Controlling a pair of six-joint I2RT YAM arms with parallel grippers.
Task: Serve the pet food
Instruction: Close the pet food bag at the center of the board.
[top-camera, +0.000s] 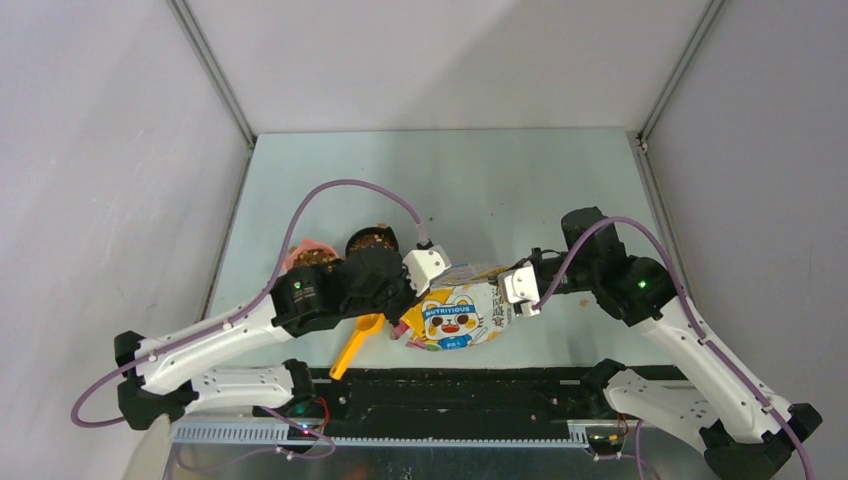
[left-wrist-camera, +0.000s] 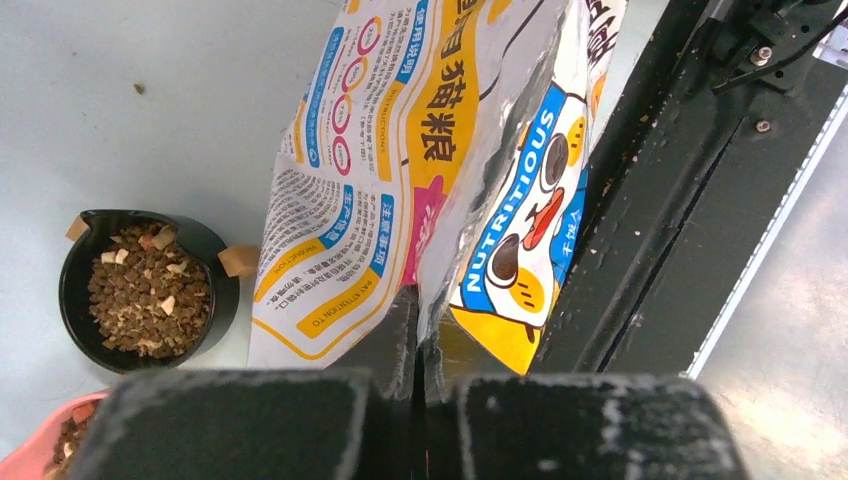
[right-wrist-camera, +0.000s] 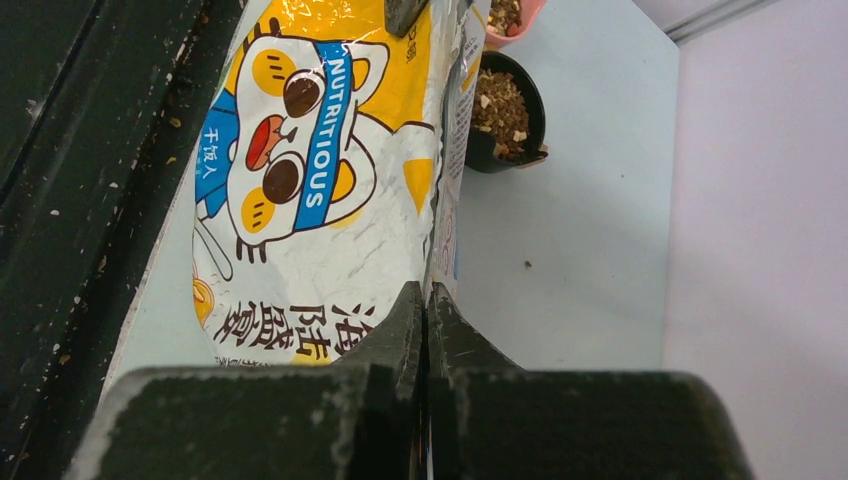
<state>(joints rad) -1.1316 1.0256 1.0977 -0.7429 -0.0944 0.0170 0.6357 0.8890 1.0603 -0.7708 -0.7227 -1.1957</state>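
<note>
While left gripper (left-wrist-camera: 418, 335) and right gripper (right-wrist-camera: 425, 312) each pinch the bag (left-wrist-camera: 400, 150) by an edge, pet food (left-wrist-camera: 150, 290) fills the black bowl (left-wrist-camera: 224, 300), frame's lower left; we judge release next.

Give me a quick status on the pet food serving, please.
Left gripper and right gripper shut on bag. Pet food in black bowl. Yellow scoop beside bag, not blocking.

1. A robotics lab: an enclosed test cell.
2. Plain grey wall panels (top-camera: 100, 150) and metal corner struts (top-camera: 215, 70) box in a pale worktop (top-camera: 500, 170).
3. The left arm (top-camera: 210, 340) and right arm (top-camera: 690, 340) are mounted by a black rail (top-camera: 450, 395), with purple cables (top-camera: 330, 187) looping over them.
</note>
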